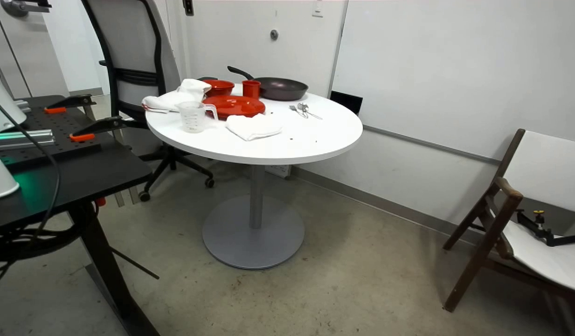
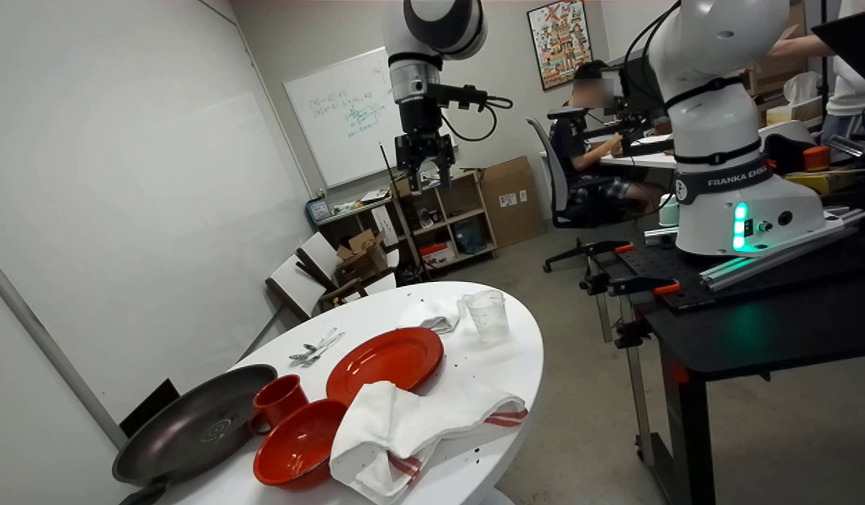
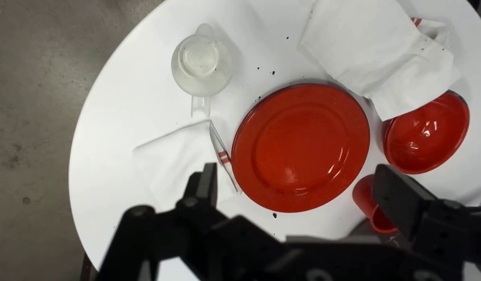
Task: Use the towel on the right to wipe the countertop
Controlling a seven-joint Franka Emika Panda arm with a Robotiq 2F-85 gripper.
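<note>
- The big, round white table (image 1: 324,128) has one grey leg (image 1: 256,198).
- A round, shiny red plate (image 3: 302,136) sits on it.
- The thin, flat white cloth towel (image 3: 185,158) lies between the plate and the table's edge.
- A black gripper (image 2: 430,185) hangs above the table, jaws wide apart.
- Tiny dark bits (image 3: 274,215) dot the table.

In an exterior view, the towel (image 1: 252,127) lies on the table (image 1: 331,128) between the plate (image 1: 233,106) and the front edge. The measuring jug (image 1: 191,118) stands left of the towel. Behind the jug, at the left edge, another cloth (image 1: 179,96) lies beside the bowl (image 1: 220,87). Behind the plate, the mug (image 1: 251,89) stands between the bowl and the pan (image 1: 283,89), near the back edge. Cutlery (image 1: 303,108) lies before the pan, toward the right edge.
</note>
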